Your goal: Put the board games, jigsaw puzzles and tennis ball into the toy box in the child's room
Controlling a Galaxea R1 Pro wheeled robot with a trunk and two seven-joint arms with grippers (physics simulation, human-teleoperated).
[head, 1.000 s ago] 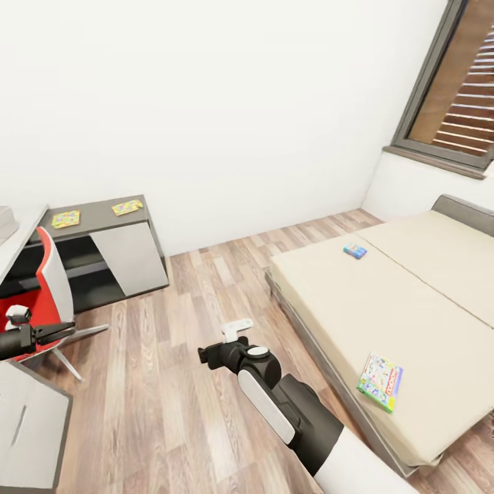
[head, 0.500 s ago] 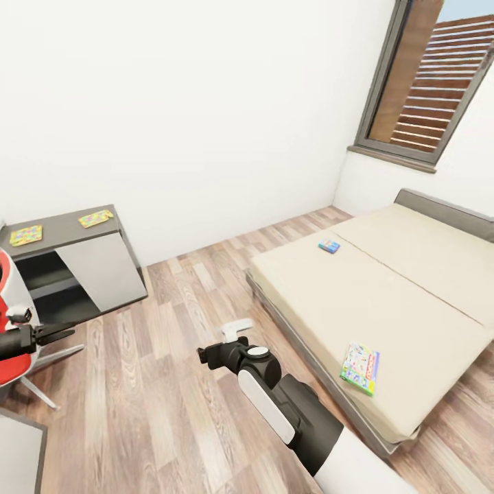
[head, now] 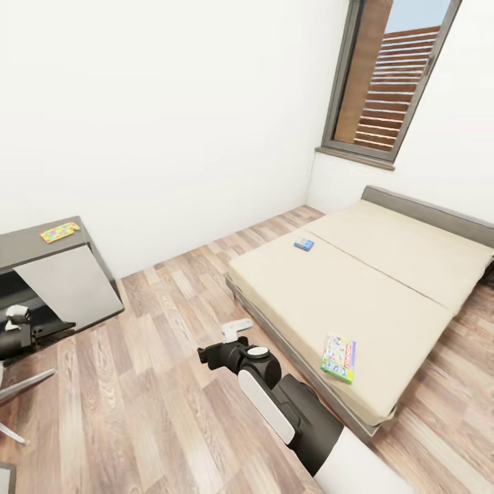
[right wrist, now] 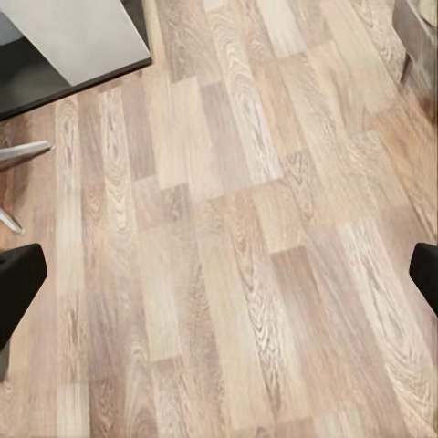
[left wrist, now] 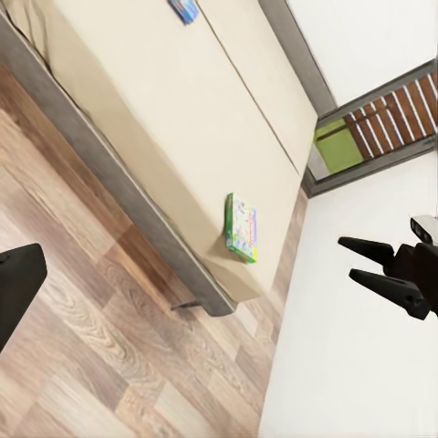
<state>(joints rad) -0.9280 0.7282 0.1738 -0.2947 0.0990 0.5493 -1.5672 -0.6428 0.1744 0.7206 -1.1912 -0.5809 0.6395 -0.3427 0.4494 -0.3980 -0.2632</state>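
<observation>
Two board games lie on the bed: the white one just right of my empty, spread right gripper, the teal one farther ahead; left gripper spread too, carrying nothing while I turn right.

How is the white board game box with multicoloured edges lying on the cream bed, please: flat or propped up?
Flat. The white board game box with multicoloured edges lies face-up on the cream mattress near the bed's foot corner, nothing beneath or against it.

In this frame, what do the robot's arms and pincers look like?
The right arm has a black shell with a light-grey side panel, a round grey cap at a joint and a white section nearest the body. A small white part sits near its wrist. The left pincer is black with thin pointed fingers behind a small white-grey knob.
</observation>
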